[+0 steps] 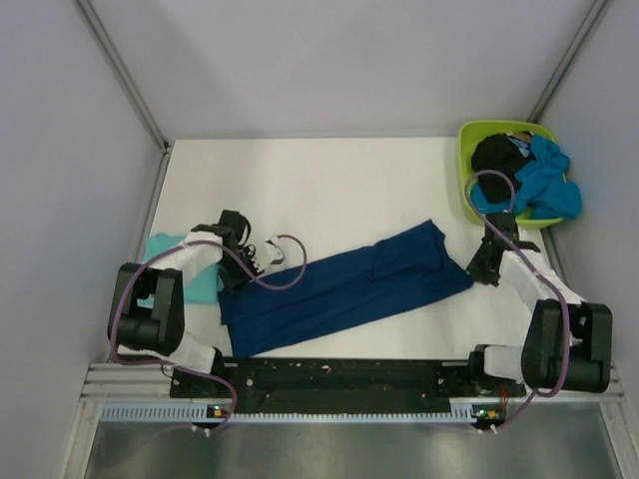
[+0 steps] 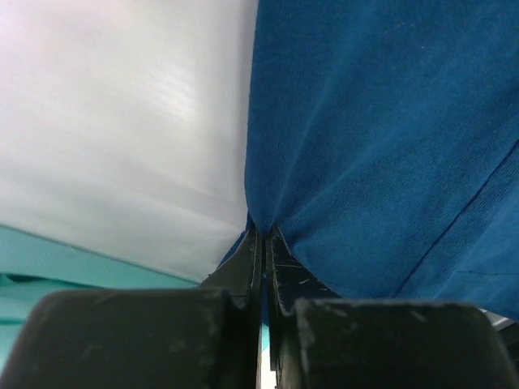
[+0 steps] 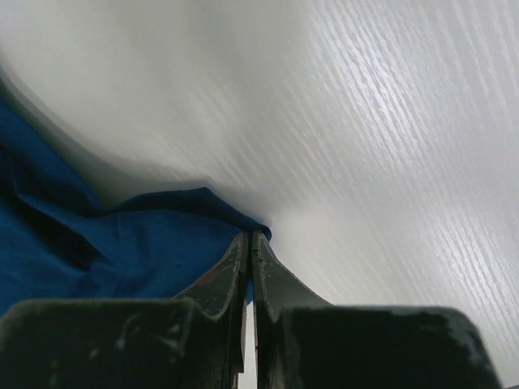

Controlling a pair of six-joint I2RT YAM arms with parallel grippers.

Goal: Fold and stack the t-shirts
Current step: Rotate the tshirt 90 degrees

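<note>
A dark navy t-shirt (image 1: 349, 284) lies folded lengthwise as a long strip across the middle of the white table (image 1: 329, 185). My left gripper (image 1: 232, 281) is shut on its left end; the left wrist view shows the cloth (image 2: 381, 138) pinched between the fingertips (image 2: 266, 233). My right gripper (image 1: 477, 271) is shut on its right end; the right wrist view shows a blue corner (image 3: 130, 243) caught at the tips (image 3: 250, 237). A light teal t-shirt (image 1: 190, 274) lies folded at the left, partly under my left arm. Black (image 1: 496, 155) and bright blue (image 1: 544, 185) t-shirts sit in the tub.
A lime-green plastic tub (image 1: 469, 135) stands at the back right corner, just behind my right arm. Grey walls enclose the table on three sides. A black rail runs along the near edge (image 1: 339, 374).
</note>
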